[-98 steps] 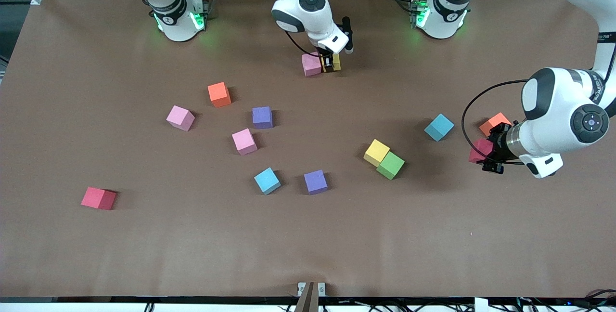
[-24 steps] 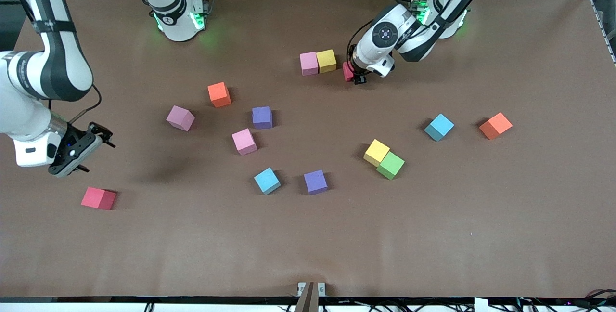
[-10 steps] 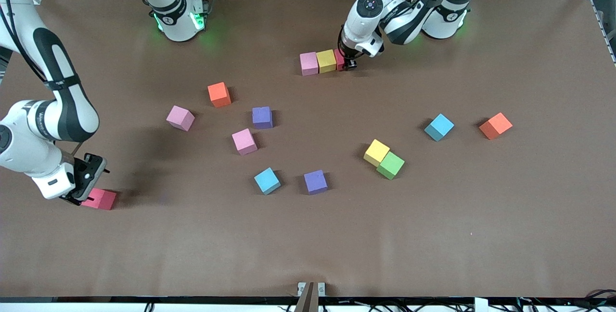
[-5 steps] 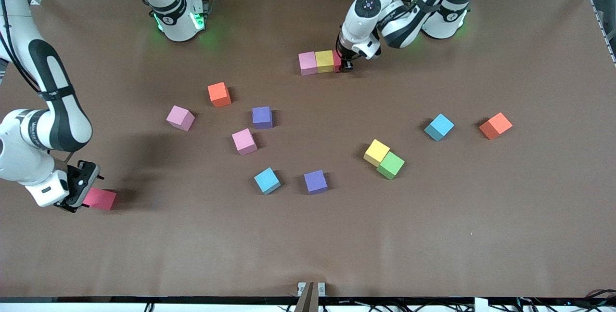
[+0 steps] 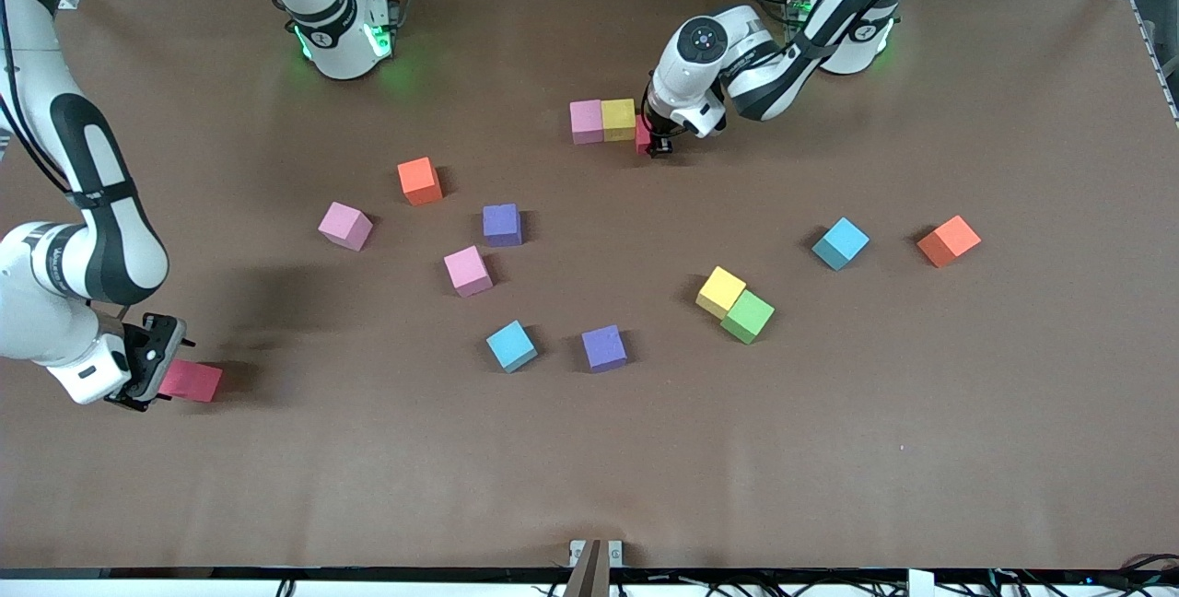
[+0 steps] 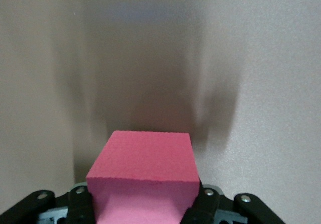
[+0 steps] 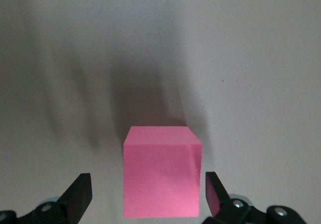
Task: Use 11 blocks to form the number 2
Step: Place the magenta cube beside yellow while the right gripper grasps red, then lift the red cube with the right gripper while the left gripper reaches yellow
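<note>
A pink cube (image 5: 586, 121) and a yellow cube (image 5: 618, 119) sit touching in a row near the robots' bases. My left gripper (image 5: 656, 144) is shut on a red cube (image 5: 642, 134) beside the yellow cube, a little nearer the front camera than the row. In the left wrist view (image 6: 144, 206) the red cube (image 6: 143, 169) fills the jaws. My right gripper (image 5: 152, 374) is open above a second red cube (image 5: 192, 381) at the right arm's end. In the right wrist view (image 7: 148, 194) that cube (image 7: 161, 176) lies between the fingers (image 7: 80, 191) with a gap on each side.
Loose cubes lie mid-table: orange (image 5: 419, 181), pink (image 5: 345, 226), purple (image 5: 502, 225), pink (image 5: 468, 271), light blue (image 5: 511, 345), purple (image 5: 604, 347), yellow (image 5: 720, 292) touching green (image 5: 747, 316), light blue (image 5: 840, 243), orange (image 5: 948, 240).
My left gripper carried its red cube up to the yellow cube, then shifted it slightly toward the front camera. My right gripper moved across the table to hover over the other red cube.
</note>
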`<control>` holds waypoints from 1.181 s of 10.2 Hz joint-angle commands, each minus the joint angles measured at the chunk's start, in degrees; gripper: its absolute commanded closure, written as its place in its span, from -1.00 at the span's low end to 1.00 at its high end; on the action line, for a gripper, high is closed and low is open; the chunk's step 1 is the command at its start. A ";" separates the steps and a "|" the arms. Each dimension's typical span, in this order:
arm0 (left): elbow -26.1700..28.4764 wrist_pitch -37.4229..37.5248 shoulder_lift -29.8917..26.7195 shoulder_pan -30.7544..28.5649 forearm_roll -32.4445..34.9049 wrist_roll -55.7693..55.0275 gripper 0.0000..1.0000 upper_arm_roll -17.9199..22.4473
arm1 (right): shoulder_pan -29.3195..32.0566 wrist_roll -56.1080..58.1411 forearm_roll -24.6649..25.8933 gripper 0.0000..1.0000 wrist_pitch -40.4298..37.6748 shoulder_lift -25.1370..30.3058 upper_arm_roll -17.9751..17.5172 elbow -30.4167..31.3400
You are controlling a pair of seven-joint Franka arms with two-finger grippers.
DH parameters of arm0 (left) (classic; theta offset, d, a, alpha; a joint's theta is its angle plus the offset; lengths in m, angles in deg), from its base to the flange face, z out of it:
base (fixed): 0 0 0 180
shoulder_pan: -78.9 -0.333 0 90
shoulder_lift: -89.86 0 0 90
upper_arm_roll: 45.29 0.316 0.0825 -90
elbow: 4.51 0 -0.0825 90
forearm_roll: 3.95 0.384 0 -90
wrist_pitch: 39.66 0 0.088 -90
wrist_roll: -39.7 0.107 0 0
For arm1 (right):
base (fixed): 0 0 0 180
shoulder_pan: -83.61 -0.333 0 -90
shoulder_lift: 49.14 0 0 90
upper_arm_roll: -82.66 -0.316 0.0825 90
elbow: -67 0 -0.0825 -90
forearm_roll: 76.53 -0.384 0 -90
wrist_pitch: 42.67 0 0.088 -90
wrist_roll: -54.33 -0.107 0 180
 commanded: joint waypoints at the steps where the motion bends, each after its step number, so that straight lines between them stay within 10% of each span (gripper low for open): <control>1: -0.38 -0.75 2.06 3.11 2.42 -4.00 1.00 0.93 | 1.14 1.57 1.02 -1.00 -0.46 -2.48 -1.45 -3.21; 10: 1.29 -0.22 -1.02 4.26 2.68 -6.64 0.90 0.49 | 1.84 1.39 0.50 -0.81 -0.46 -4.33 -1.72 -4.19; 12: 0.85 1.43 -0.93 4.44 2.59 -6.99 -0.99 0.49 | 2.02 1.57 0.58 -0.63 -0.46 -4.33 -1.63 -4.10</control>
